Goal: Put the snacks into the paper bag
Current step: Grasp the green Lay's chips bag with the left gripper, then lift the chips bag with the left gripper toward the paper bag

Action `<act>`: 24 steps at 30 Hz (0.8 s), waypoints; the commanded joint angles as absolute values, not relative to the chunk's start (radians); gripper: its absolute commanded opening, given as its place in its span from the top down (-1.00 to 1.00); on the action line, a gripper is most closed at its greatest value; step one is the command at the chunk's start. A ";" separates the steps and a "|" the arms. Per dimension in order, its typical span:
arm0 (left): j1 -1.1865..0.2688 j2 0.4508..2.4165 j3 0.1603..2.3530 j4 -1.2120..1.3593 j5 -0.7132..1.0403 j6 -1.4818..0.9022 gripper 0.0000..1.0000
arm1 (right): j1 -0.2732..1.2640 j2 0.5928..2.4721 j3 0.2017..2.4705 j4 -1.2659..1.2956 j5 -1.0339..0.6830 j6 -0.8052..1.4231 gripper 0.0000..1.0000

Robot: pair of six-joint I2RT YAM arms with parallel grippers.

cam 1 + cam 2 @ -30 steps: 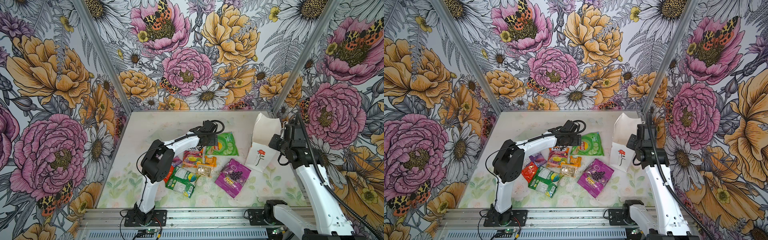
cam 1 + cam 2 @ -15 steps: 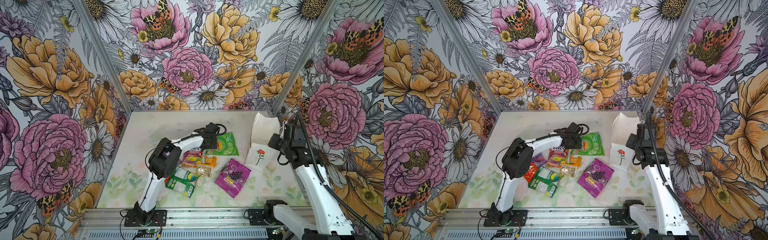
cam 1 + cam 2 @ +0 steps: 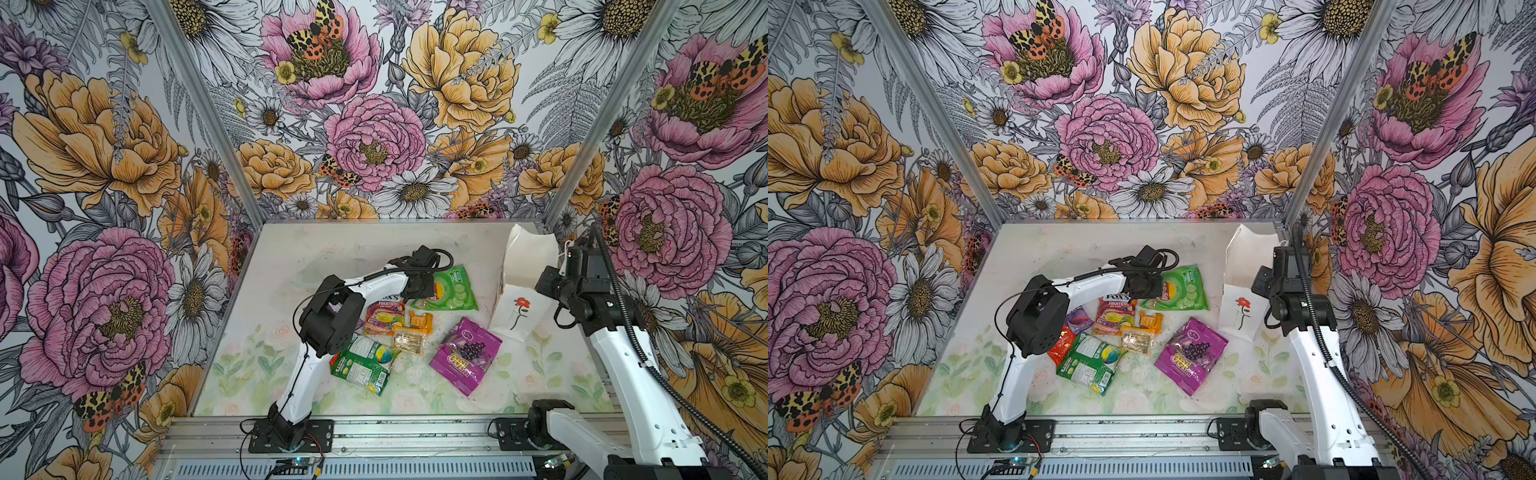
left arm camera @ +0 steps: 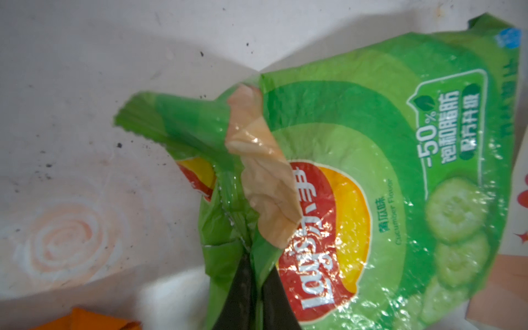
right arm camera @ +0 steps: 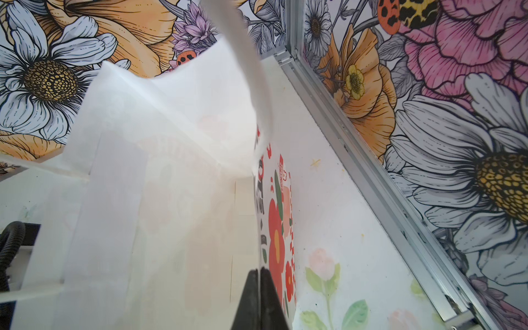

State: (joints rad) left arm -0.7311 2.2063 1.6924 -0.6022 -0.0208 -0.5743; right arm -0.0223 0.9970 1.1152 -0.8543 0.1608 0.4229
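tabletop [image 3: 332, 249]: carries everything | paper bag [image 3: 509, 324]: standing at the right side, mouth open, its wall edge pinched between the closed right fingers [image 5: 251, 288] | green chips bag [image 3: 455, 291]: lying near the paper bag's left, crumpled top edge clamped by the closed left fingers [image 4: 245, 277] | other snacks [image 3: 409, 338]: clustered mid-tabletop

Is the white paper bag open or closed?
Open. The right wrist view looks inside the paper bag, and the right pincer pinches one wall.
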 commanded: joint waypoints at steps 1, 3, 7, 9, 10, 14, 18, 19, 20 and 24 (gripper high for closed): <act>-0.740 2.135 1.693 -0.602 -0.086 -0.563 0.88 | -0.011 1.002 1.117 -0.830 0.173 0.401 1.00; -0.744 2.100 1.687 -0.601 -0.116 -0.558 0.94 | -0.005 1.006 1.121 -0.831 0.181 0.397 1.00; -0.751 2.012 1.663 -0.584 -0.165 -0.546 1.00 | 0.009 1.029 1.153 -0.832 0.179 0.386 1.00; -0.754 1.954 1.629 -0.555 -0.181 -0.541 1.00 | 0.021 1.054 1.181 -0.832 0.173 0.379 1.00; -0.753 1.927 1.613 -0.538 -0.192 -0.540 1.00 | 0.027 1.067 1.194 -0.831 0.172 0.377 1.00; -0.752 1.777 1.538 -0.488 -0.254 -0.535 1.00 | 0.061 1.131 1.265 -0.831 0.167 0.365 1.00; -0.745 1.655 1.477 -0.478 -0.300 -0.532 1.00 | 0.095 1.197 1.337 -0.828 0.157 0.333 1.00; -0.741 1.630 1.466 -0.478 -0.305 -0.533 1.00 | 0.104 1.212 1.353 -0.827 0.148 0.324 1.00; -0.736 1.600 1.452 -0.478 -0.307 -0.532 1.00 | 0.115 1.232 1.369 -0.824 0.139 0.319 1.00; -0.702 1.486 1.408 -0.484 -0.300 -0.551 1.00 | 0.161 1.312 1.420 -0.813 0.136 0.310 1.00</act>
